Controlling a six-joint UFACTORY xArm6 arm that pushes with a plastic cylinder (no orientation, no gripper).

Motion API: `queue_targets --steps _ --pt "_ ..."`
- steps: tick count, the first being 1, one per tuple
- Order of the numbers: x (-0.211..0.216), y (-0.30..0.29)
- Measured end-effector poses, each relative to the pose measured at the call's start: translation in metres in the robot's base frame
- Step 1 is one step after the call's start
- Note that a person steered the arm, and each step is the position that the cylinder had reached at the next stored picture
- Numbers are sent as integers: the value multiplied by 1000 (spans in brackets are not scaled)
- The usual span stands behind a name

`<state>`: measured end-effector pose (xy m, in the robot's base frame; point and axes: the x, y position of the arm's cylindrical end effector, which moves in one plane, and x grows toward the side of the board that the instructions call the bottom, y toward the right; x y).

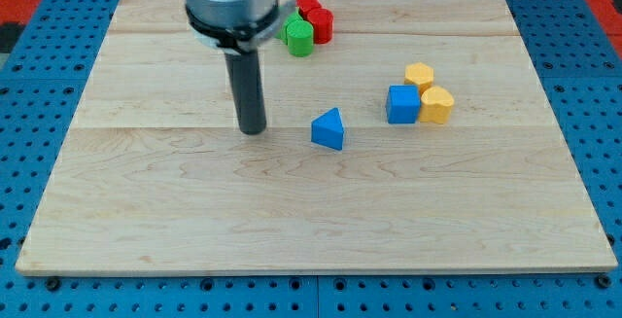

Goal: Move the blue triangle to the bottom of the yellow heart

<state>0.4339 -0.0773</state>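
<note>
The blue triangle (pixel 328 129) lies near the middle of the wooden board (pixel 194 221). The yellow heart (pixel 437 105) sits to the view's right of it, touching the right side of a blue cube (pixel 402 104). My tip (pixel 253 129) rests on the board to the view's left of the blue triangle, a short gap away and not touching it. The rod rises from the tip to the arm's grey end at the view's top.
A yellow hexagon-like block (pixel 419 75) sits just above the blue cube and the heart. A green cylinder (pixel 299 37) and red blocks (pixel 315 17) are clustered at the view's top, right of the arm. A blue pegboard (pixel 593 85) surrounds the board.
</note>
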Motion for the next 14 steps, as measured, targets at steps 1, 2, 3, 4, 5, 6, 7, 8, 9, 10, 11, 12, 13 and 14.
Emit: queue_targets --steps 1,2,3,4,5,6,7,8,9,10,11,12,13,14 --pt "17 53" --pt "33 138" --pt "33 130" --pt "12 118" --pt "-8 136" --pt "34 168" --pt "77 183" --pt "68 177" --pt "46 147" --pt "96 182" --pt "112 187" --pt "98 157" --pt "42 146" --pt "54 189"
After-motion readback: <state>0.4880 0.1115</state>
